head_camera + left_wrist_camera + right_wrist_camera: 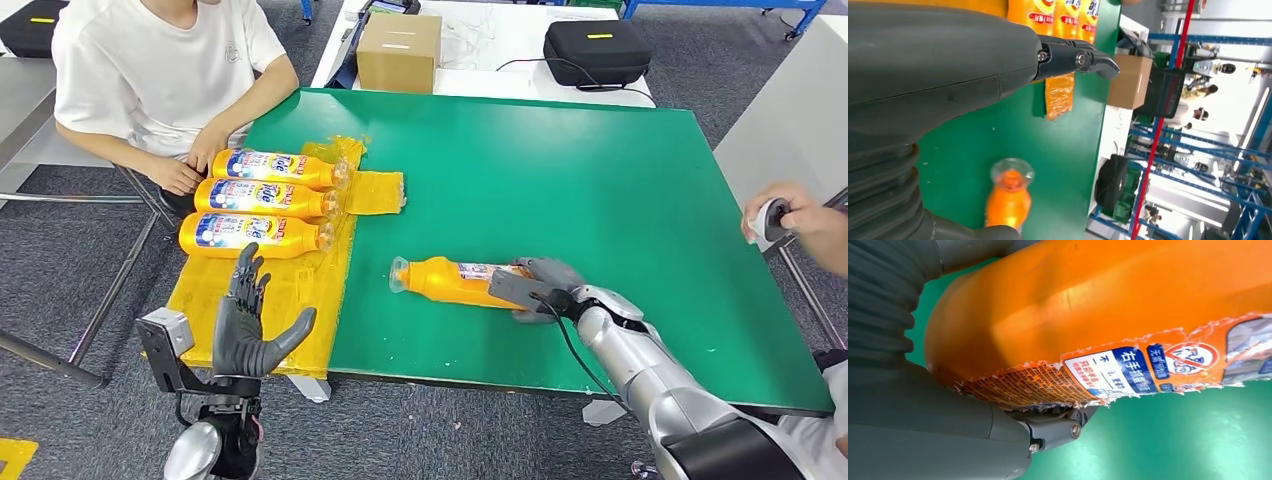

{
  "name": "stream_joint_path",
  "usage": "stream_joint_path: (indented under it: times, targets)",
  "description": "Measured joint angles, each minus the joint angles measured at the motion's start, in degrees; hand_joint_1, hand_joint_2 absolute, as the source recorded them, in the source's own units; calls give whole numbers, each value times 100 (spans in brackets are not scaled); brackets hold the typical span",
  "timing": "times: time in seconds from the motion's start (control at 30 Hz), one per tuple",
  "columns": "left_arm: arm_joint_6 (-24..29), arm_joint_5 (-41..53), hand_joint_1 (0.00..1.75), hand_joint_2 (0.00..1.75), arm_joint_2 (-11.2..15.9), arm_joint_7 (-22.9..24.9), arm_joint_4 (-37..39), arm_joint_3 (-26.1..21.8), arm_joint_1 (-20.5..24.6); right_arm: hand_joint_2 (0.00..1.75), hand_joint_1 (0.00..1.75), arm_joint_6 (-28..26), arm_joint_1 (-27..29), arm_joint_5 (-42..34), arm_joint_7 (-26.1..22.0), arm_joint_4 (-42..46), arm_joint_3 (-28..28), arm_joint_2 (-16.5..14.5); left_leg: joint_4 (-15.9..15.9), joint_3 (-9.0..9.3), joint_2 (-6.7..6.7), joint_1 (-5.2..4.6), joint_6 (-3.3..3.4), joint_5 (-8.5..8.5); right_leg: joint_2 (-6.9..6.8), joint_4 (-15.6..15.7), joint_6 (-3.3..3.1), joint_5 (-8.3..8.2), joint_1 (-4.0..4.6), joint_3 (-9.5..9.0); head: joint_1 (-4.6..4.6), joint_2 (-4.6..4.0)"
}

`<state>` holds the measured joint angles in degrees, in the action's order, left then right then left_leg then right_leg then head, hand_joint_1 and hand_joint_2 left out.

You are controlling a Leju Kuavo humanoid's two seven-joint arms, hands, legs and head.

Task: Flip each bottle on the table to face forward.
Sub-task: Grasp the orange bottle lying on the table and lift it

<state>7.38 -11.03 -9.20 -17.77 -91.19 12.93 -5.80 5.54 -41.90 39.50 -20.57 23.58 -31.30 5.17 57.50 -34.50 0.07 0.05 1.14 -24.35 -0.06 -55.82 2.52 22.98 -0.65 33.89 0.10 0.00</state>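
Note:
An orange bottle (450, 281) lies on its side on the green table (560, 160), clear cap toward my left. My right hand (535, 285) grips its base end; up close the orange bottle (1108, 305) shows a torn blue-and-orange label pressed against the hand (923, 425). Three more orange bottles lie side by side on a yellow mat (260, 290) at the table's left: the far one (285, 167), the middle one (265, 197) and the near one (255, 235), their front labels up. My left hand (250, 325) hangs open off the table's near left corner, fingers spread.
A person in a white shirt (160, 60) sits at the left, hands by the bottle row. Another person's hand (790, 215) holds a small device at the right edge. A cardboard box (398, 50) and a black case (597, 50) stand on a white table behind.

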Motion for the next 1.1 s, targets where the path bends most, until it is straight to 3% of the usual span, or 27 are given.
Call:
stream_joint_path:
  times: [0.17,0.3,0.47,0.63,0.97,1.1]
  targets:
    - [-667,-482,0,175,-5,-213,-206,-37,-441,175,175,-1777,930,-637,-595,780,377,-318,0,-16,-3,2,-6,-4,-1,-2,-1,3,2,13,-2,0]
    - [-852,-561,0,175,-34,-249,-293,-40,-736,175,175,-2445,1745,-1053,-745,1968,743,-690,-1,-33,-14,5,-14,-10,-3,-2,-9,14,4,31,-3,0]
    - [-799,-158,0,175,-65,-211,-255,156,-874,175,175,-2491,2616,-1784,-1165,3166,1000,-1182,-2,-45,-29,7,-16,-12,-15,-2,-2,29,4,35,-1,0]
    - [-667,165,0,175,-59,-262,-250,448,-965,175,175,-2444,3127,-1941,-1289,3671,1058,-1515,-2,-47,-28,4,-18,-15,-16,-1,-2,29,1,38,0,0]
    - [-633,185,0,175,-32,-266,-251,584,-1011,175,175,-2427,3331,-1990,-1306,3999,1121,-1625,-1,-44,-27,4,-18,-14,-15,-1,-1,28,1,36,-2,0]
    - [-532,616,0,175,-8,-418,-313,678,-1048,175,175,-2363,3473,-1986,-1331,4138,1139,-1642,-1,-45,-28,4,-18,-15,-16,-1,-1,29,2,37,-1,0]
